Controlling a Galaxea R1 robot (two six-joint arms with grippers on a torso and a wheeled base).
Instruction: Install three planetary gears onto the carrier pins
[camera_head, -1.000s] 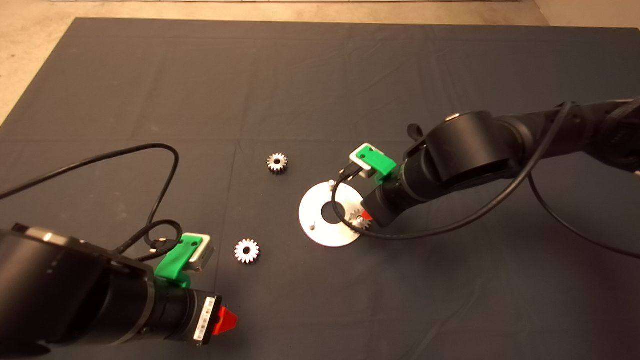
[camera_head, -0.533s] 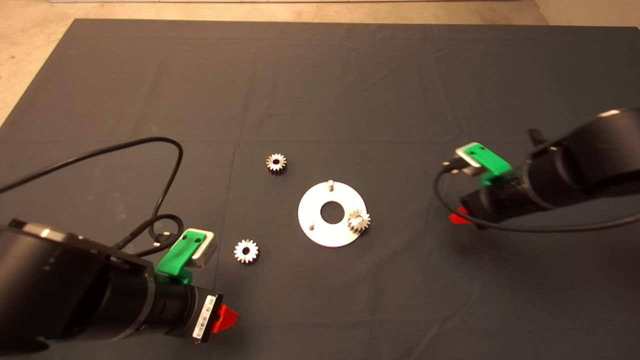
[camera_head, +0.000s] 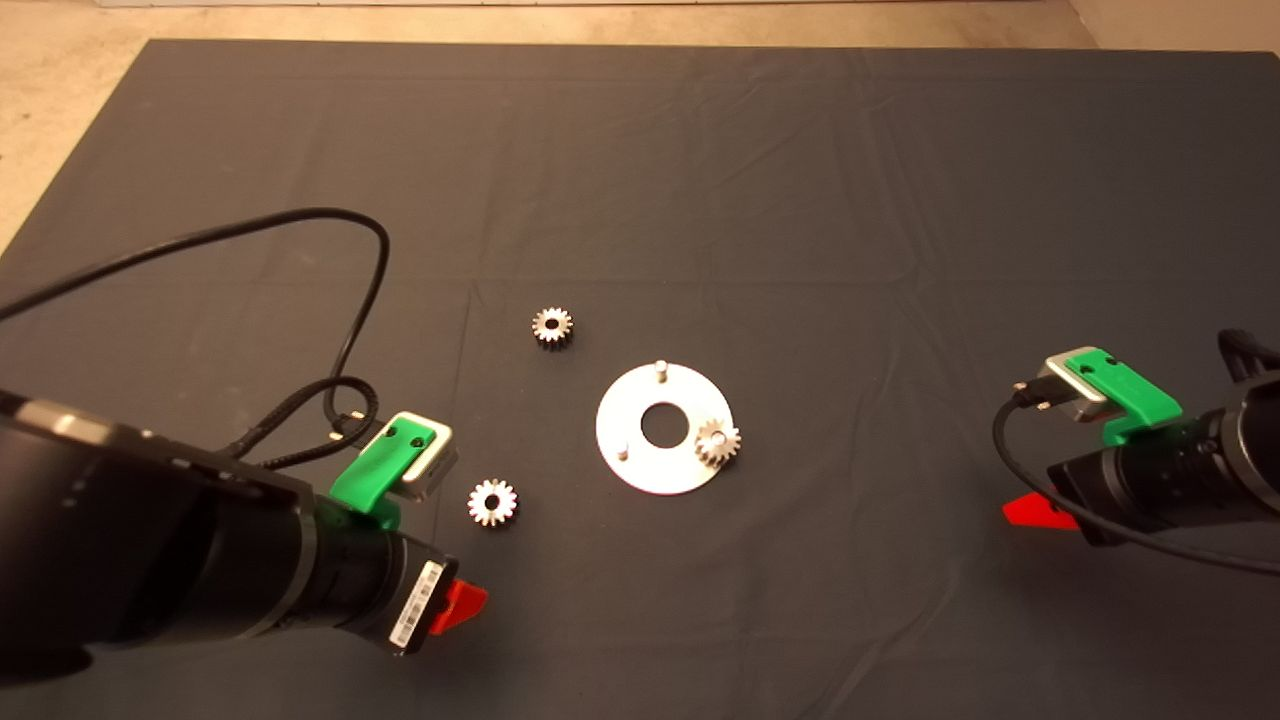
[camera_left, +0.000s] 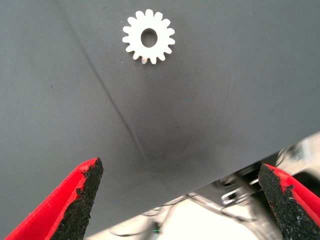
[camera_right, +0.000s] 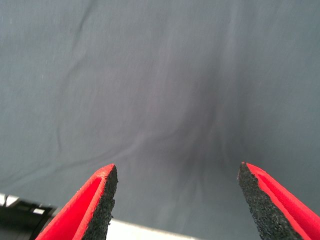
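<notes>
The silver disc (camera_head: 625, 470) lies mid-mat with three pins. One planetary gear (camera_head: 717, 441) sits on the disc's right pin; the far pin (camera_head: 660, 368) and the left pin (camera_head: 623, 452) are bare. A second gear (camera_head: 492, 502) lies on the mat left of the disc and shows in the left wrist view (camera_left: 148, 37). A third gear (camera_head: 552, 326) lies further back. My left gripper (camera_head: 462, 603) is open and empty near the front left, short of the second gear (camera_left: 180, 200). My right gripper (camera_head: 1035, 512) is open and empty at the right, over bare mat (camera_right: 177, 200).
The dark mat (camera_head: 640, 180) covers the table, with light floor (camera_head: 60, 90) past its far and left edges. A black cable (camera_head: 330, 300) loops over the mat behind the left arm. The mat's edge and metal framework (camera_left: 235, 192) show in the left wrist view.
My right gripper has let go of the gear on the disc's right pin and drawn back to the right. My left arm has crept slightly forward.
</notes>
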